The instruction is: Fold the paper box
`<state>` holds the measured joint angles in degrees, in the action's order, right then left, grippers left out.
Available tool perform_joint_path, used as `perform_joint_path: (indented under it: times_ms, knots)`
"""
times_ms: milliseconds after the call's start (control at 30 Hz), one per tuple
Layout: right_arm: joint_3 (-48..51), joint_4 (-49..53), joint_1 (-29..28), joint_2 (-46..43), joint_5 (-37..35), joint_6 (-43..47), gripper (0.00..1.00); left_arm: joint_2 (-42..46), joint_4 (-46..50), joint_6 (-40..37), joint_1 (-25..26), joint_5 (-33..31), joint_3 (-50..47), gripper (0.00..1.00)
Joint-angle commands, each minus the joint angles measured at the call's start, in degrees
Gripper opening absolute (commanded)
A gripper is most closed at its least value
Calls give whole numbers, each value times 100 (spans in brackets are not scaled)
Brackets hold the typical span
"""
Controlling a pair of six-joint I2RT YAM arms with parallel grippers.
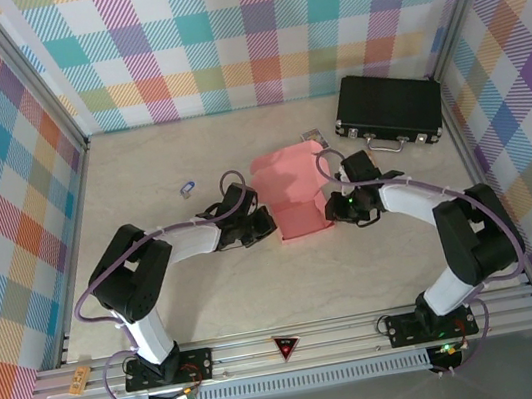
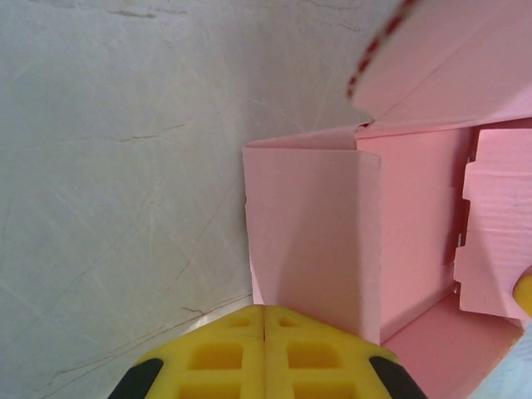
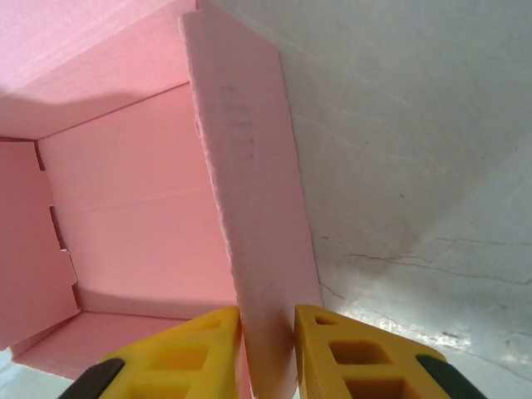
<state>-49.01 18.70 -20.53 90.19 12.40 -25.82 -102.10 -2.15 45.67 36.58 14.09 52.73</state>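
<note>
The right gripper (image 3: 268,320) is part open around one upright side wall of the paper box (image 3: 133,208), a yellow finger (image 3: 199,345) to each side of it. The left gripper (image 2: 264,312) is clenched, its fingers meeting at the foot of the opposite wall; I cannot tell whether any cardboard is pinched there.

The box (image 1: 290,191) sits mid-table between the two grippers. It is salmon pink and half formed, with its walls raised, its inside open and a notched flap (image 2: 495,233) lying inside.

The lid panel runs out of the wrist pictures. A small card (image 1: 313,137) behind the box is too small to read.
</note>
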Motion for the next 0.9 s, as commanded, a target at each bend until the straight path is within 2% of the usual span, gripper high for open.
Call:
perform_joint_path:
  times_ms: [0,400,667,867]
  knots:
    - [-191,336,7,110,-75,288,24,-134,-135,75,69,82,-51,6]
    - [-406,637,-178,353,-673,420,20,-263,-198,63,69,178,6,6]
    - [-603,845,-333,489,-1131,406,21,-302,-121,-6,69,173,45,6]
    - [-780,1082,-506,659,-1563,480,17,-336,-63,-47,64,198,114,6]
